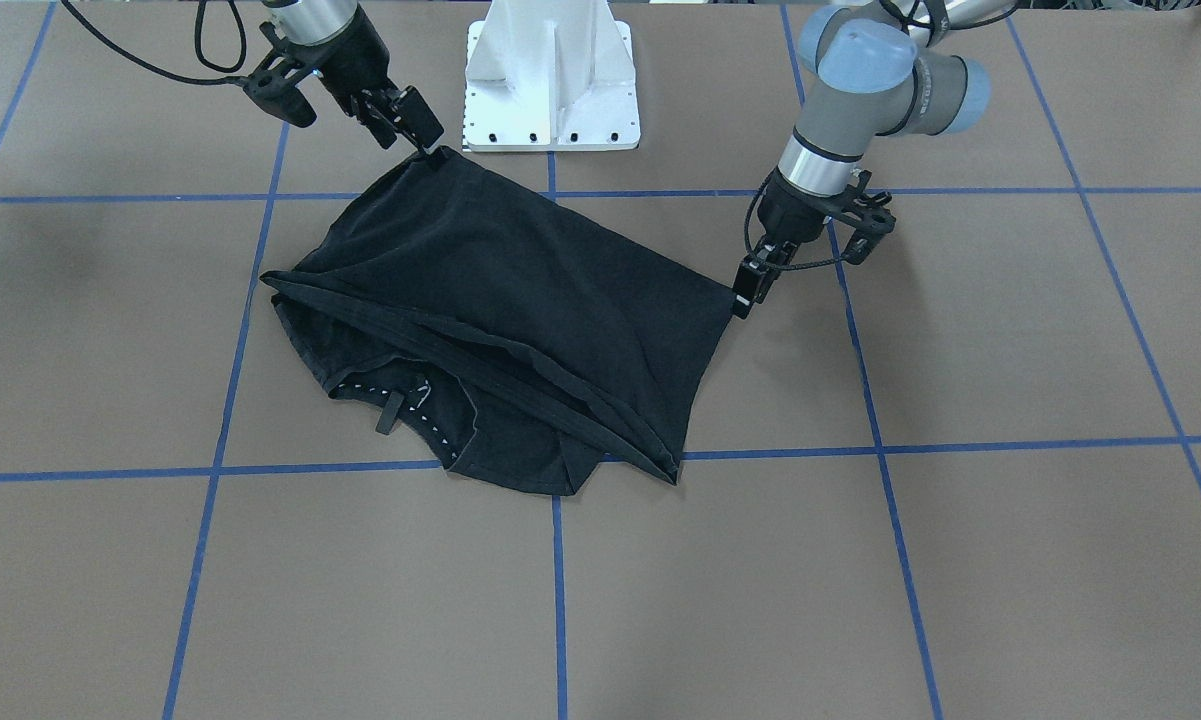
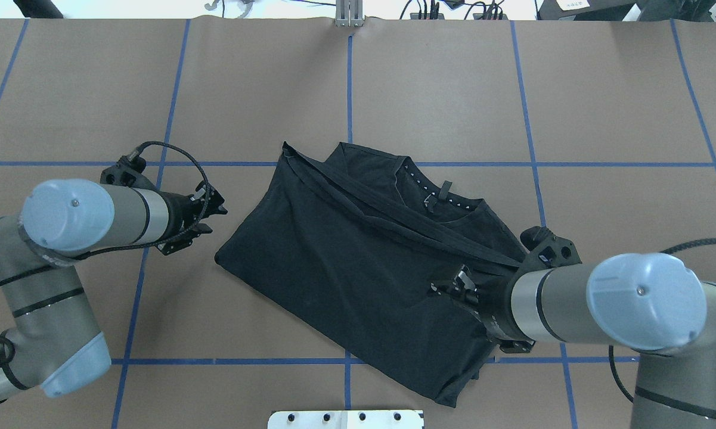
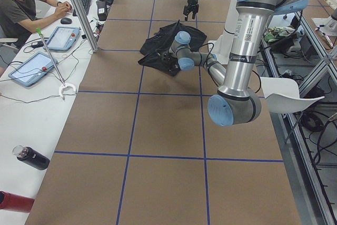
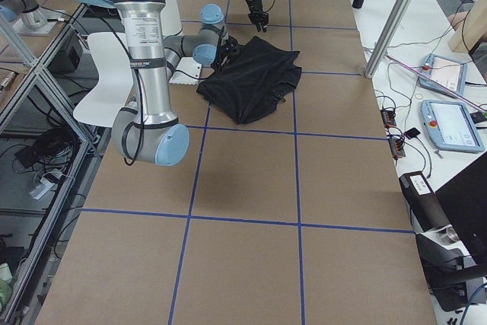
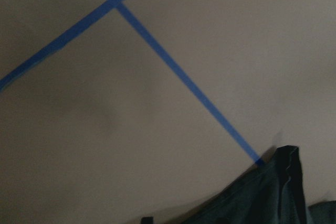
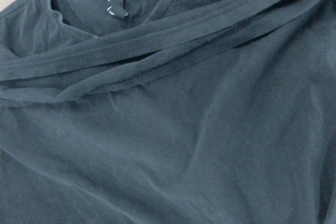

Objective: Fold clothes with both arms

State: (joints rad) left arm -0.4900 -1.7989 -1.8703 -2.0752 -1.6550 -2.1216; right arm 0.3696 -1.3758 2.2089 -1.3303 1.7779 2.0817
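The black T-shirt (image 1: 520, 300) lies folded over on the brown table (image 1: 960, 560), hem bands running diagonally beside the collar (image 2: 435, 199). Small white logo marks show inside the collar. My right gripper (image 1: 410, 140) hovers open at the shirt's corner nearest the base; from overhead it (image 2: 447, 285) hangs above the cloth. Its wrist view shows only the shirt (image 6: 173, 129). My left gripper (image 1: 745, 295) sits open just beside the opposite near corner, and also shows in the overhead view (image 2: 219, 202). Its wrist view shows that corner (image 5: 278, 192) lying on the table, not held.
The white mounting base (image 1: 550, 90) stands at the robot's edge, close to the shirt's near corner. Blue tape lines (image 2: 349, 89) grid the table. A seated operator (image 3: 21, 9) with tablets, and bottles (image 3: 31, 157), are on a side bench.
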